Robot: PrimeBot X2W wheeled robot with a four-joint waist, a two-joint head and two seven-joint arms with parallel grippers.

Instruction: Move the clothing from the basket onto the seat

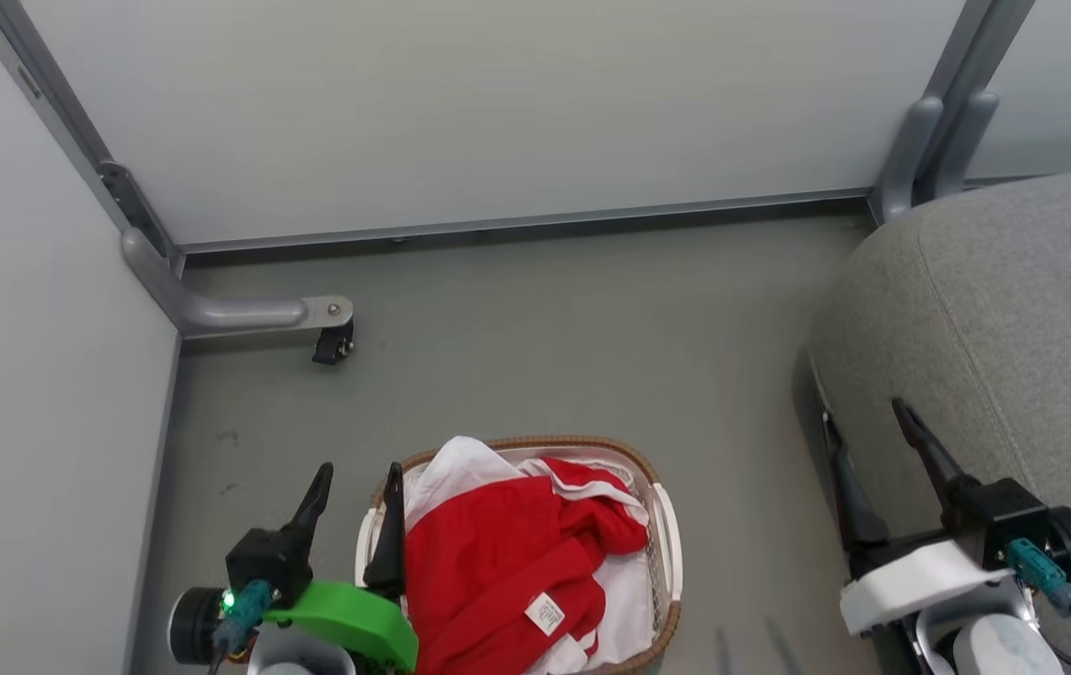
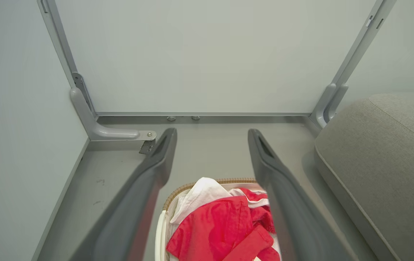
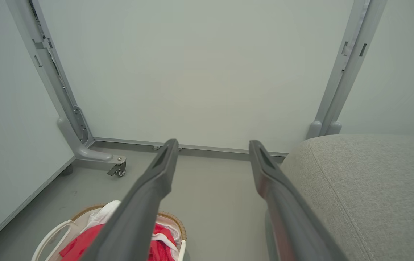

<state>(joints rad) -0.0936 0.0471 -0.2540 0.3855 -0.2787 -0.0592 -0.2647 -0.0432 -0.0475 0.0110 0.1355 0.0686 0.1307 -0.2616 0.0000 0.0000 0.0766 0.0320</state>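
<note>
Left end effector (image 1: 359,473) spread wide, empty, above basket (image 1: 592,442) left edge | right end effector (image 1: 864,414) spread wide, empty, beside seat (image 1: 1014,328) | clothing (image 1: 498,553) heaped in basket | progress: not started, whole transfer left

Red clothing (image 1: 498,562) with white trim and a small white label is heaped in the basket (image 1: 665,539), an oval white one with a brown woven rim, set on the floor. The grey sofa (image 1: 995,309) is seen at right, apart from the basket.
</note>
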